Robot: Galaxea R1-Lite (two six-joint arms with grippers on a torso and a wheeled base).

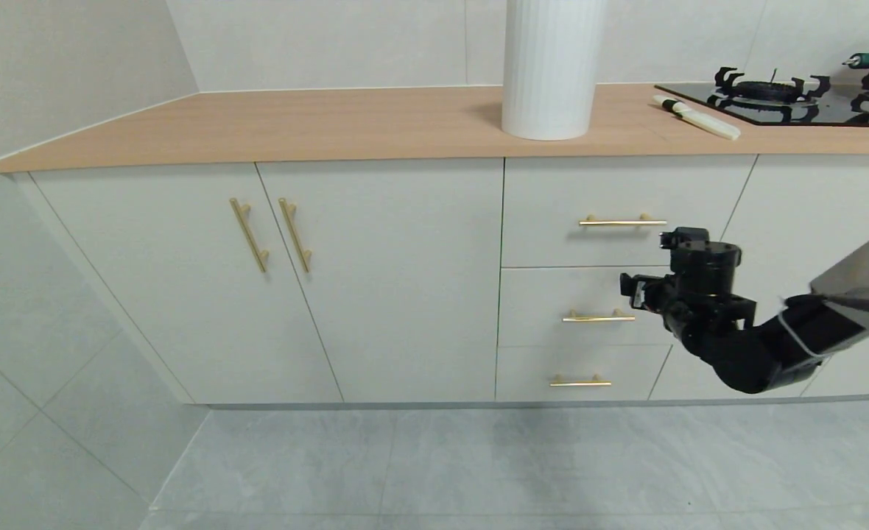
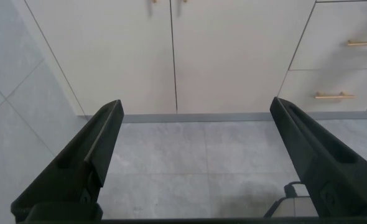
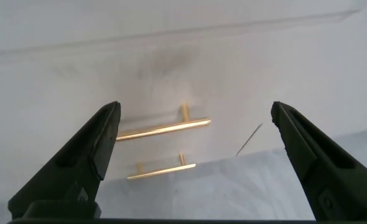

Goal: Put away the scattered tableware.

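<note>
A pale, knife-like utensil (image 1: 696, 116) lies on the wooden counter (image 1: 331, 125), just left of the gas hob (image 1: 780, 99). My right gripper (image 1: 632, 289) hangs in front of the drawer stack, close to the middle drawer's gold handle (image 1: 598, 317). In the right wrist view this gripper (image 3: 194, 115) is open and holds nothing, with that middle handle (image 3: 165, 129) ahead of it and the bottom handle (image 3: 162, 169) lower down. My left gripper (image 2: 196, 106) is open and holds nothing; it is low over the grey floor, facing the cabinet base.
A tall white ribbed cylinder (image 1: 549, 70) stands on the counter above the drawers. The top drawer handle (image 1: 621, 221) and bottom handle (image 1: 580, 381) are shut flush. Two cabinet doors with gold handles (image 1: 271, 234) lie to the left. Open tiled floor (image 1: 434, 471) lies in front.
</note>
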